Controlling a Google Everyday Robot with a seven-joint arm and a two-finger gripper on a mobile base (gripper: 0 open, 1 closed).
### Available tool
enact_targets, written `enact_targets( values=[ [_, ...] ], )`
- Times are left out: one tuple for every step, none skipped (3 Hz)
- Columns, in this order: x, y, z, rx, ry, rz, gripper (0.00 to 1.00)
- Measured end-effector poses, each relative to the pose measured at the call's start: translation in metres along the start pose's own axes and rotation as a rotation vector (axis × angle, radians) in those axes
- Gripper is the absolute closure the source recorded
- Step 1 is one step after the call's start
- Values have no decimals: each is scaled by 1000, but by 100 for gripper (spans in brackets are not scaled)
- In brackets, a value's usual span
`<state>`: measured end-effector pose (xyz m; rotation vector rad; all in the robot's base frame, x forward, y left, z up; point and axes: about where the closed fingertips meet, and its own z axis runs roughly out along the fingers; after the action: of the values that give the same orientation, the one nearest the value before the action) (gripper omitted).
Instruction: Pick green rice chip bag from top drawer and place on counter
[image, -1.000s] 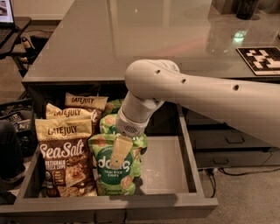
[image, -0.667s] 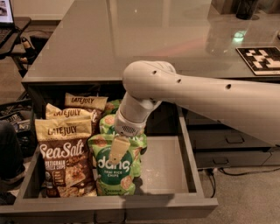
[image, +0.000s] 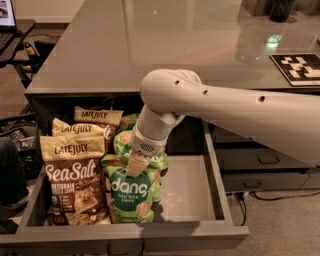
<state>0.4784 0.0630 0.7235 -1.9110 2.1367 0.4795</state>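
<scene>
The green rice chip bag (image: 131, 192) stands upright in the top drawer (image: 218, 182), near the middle front, with "dang" facing me. My gripper (image: 137, 166) reaches down from the white arm and is closing on the bag's crumpled top edge; one cream finger lies over the bag's front and the other is hidden behind it. The bag's bottom still sits on the pale drawer floor. The counter (image: 150, 45) stretches wide and glossy just behind the open drawer.
Three brown-and-cream Late July bags (image: 72, 175) fill the drawer's left side, and more green bags (image: 124, 141) stand behind the front one. A black-and-white marker board (image: 298, 67) lies on the counter at right. Narrower drawers (image: 262, 160) sit to the right.
The arm and gripper have shifted slightly left, but the green bag has stayed in place. The other bags have not moved.
</scene>
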Motion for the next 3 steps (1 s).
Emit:
enact_targets(
  values=[
    [0, 0, 0, 0, 0, 0, 100],
    [0, 0, 0, 0, 0, 0, 100],
    [3, 1, -24, -2, -28, 60, 100]
  ],
)
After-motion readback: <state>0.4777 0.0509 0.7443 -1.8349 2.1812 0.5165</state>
